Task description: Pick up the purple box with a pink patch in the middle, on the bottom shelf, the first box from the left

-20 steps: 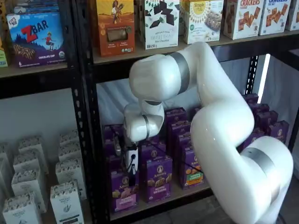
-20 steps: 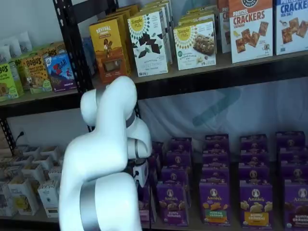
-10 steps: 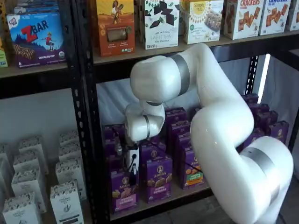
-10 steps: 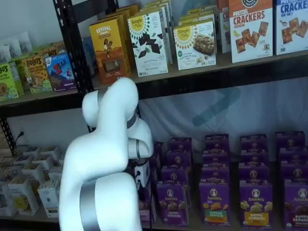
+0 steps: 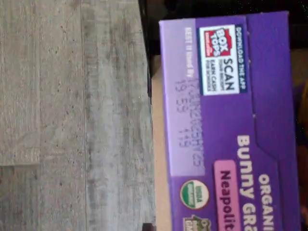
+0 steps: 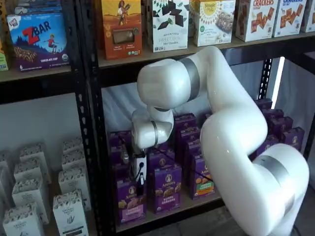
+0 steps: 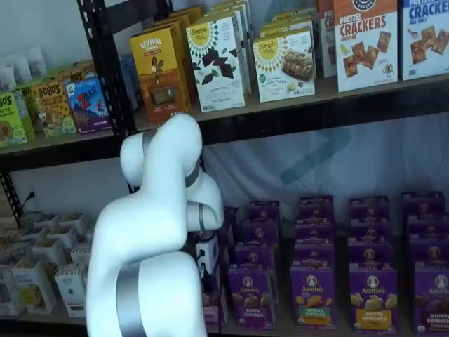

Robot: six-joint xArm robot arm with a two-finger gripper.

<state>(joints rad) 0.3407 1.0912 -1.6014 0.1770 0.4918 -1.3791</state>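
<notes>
The purple box (image 6: 130,202), an Annie's carton with a pink label panel, stands at the left front of the bottom shelf (image 6: 187,205), beside the black upright. My gripper (image 6: 140,188) hangs straight down over the box's top. Its white body shows, with black fingers reaching the carton's top edge. No gap between the fingers shows. In the wrist view the box's purple top flap (image 5: 231,120) fills much of the picture at close range, with a Box Tops stamp and a pink patch. In a shelf view (image 7: 212,300) the arm hides most of the box and the gripper.
More purple Annie's cartons stand in rows to the right and behind, the nearest (image 6: 166,189) close beside the target. A black perforated upright (image 6: 91,128) rises at its left. White cartons (image 6: 69,211) fill the neighbouring bay. Grey floor (image 5: 72,115) lies below the shelf edge.
The arm has shifted slightly right and the gripper has stayed at about the same height over the box's top. Over the last half second hardly anything moved.
</notes>
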